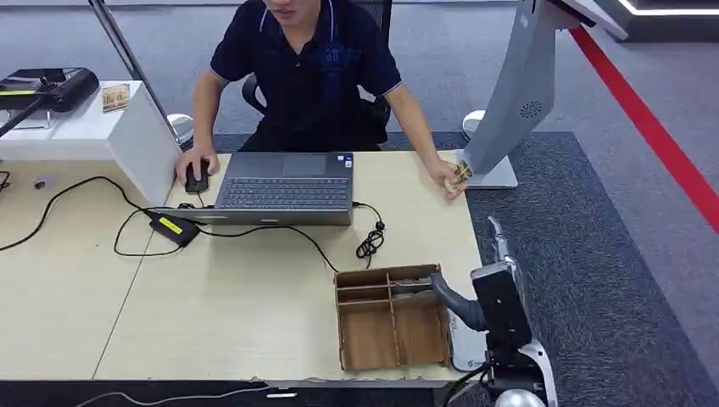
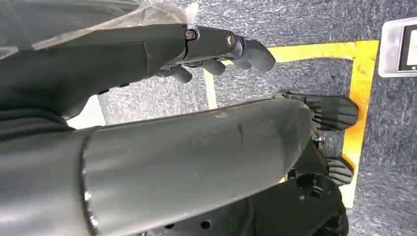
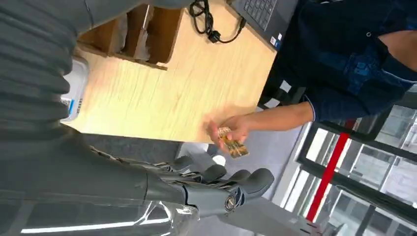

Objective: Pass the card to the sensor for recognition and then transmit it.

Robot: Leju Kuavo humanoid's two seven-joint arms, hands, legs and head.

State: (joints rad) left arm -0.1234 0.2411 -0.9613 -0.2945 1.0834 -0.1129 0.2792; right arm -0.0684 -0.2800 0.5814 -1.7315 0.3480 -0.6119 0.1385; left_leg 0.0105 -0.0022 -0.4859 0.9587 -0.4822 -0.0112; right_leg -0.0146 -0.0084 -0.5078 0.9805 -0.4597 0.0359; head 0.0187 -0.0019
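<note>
The card (image 1: 462, 175) is not with the robot yet: a seated person's hand (image 1: 447, 180) holds it at the far right corner of the desk (image 1: 254, 314), just in front of the foot of a grey kiosk stand (image 1: 517, 93). Going from the big things down, the desk carries an open laptop (image 1: 284, 188) along its far edge, a partitioned cardboard tray (image 1: 392, 318) near its front right corner, and a white card reader (image 3: 76, 88) right beside the tray at the right edge. The right hand (image 3: 216, 184) is off the desk's right edge, its fingers (image 3: 255, 179) open and extended and a little apart, holding nothing; the card lies ahead of and beyond them, apart from them, and its long axis seems to slant toward the hand, though motion blur makes that hard to judge. The left hand (image 2: 216, 49) hangs low over the floor, fingers extended, holding nothing, so the right hand is plainly the nearer one for taking the card. The card's face is too small and smeared to read, and the head view shows little of the reader.
</note>
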